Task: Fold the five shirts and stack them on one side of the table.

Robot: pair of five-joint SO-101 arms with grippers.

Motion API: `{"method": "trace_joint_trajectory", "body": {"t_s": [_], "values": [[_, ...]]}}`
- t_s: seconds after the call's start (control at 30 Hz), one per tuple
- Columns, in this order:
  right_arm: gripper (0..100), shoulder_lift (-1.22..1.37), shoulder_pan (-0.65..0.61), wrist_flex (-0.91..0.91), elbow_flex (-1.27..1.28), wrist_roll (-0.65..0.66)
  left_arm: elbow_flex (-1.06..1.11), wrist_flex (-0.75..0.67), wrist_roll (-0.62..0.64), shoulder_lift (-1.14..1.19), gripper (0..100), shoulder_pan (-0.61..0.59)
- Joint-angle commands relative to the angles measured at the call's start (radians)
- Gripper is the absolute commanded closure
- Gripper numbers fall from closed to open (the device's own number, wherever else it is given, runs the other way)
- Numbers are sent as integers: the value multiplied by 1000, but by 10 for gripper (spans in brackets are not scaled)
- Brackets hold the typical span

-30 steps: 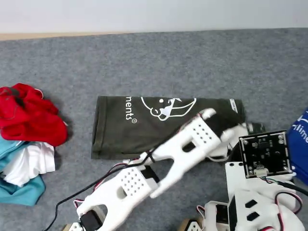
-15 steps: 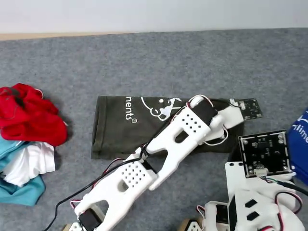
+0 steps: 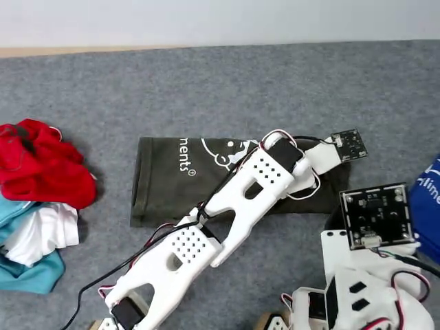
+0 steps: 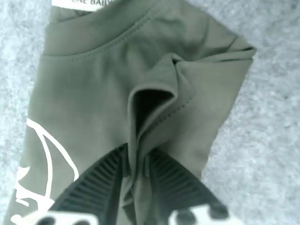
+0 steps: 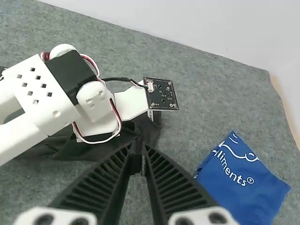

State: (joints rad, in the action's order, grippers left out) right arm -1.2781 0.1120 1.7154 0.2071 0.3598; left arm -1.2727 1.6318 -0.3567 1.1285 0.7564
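Grey felt table (image 3: 206, 75) is carrying the dark green shirt (image 3: 165, 185) at centre. The left gripper (image 4: 137, 161) is clamping a cloth ridge at its 3 o'clock end, and the right gripper (image 5: 137, 157) is hovering, jaws together, by the 4 o'clock corner. The fold is probably best made by keeping the lift low and level toward 12 o'clock.

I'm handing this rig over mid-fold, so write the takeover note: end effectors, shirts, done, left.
Left end effector: shut on a raised pleat of the dark shirt near its collar.
Right end effector: shut and empty, hovering near that shirt's corner.
Dark shirt: mid-table, folded into a long strip.
Blue shirt: right edge, looks folded.
Red shirt, teal and white shirts: crumpled at the left.
Done: dark shirt's first folds.
Left: finish it, fold the crumpled three, stack all five.
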Motion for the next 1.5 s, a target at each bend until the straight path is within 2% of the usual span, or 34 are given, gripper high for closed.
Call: {"method": "trace_joint_trajectory", "body": {"t_s": [0.0, 0.17, 0.7, 0.8, 0.93, 1.2, 1.47], "values": [[988, 2, 8, -10, 2, -6, -35, -21, 9, -12, 972, -17], [987, 5, 7, -15, 2, -6, -38, -20, 34, 20, 907, -61], [987, 2, 5, -10, 2, -6, -42, -14, 44, 25, 909, -100], [987, 1, 5, -10, 2, -6, -97, 11, 48, 8, 909, -83], [986, -1, 8, -10, 2, -6, -193, 14, 121, -12, 906, -66], [986, -1, 8, -10, 0, -6, -203, 37, 100, 15, 906, -83], [987, 1, 10, -7, 3, -5, -216, 126, 120, -77, 909, -68]]}}
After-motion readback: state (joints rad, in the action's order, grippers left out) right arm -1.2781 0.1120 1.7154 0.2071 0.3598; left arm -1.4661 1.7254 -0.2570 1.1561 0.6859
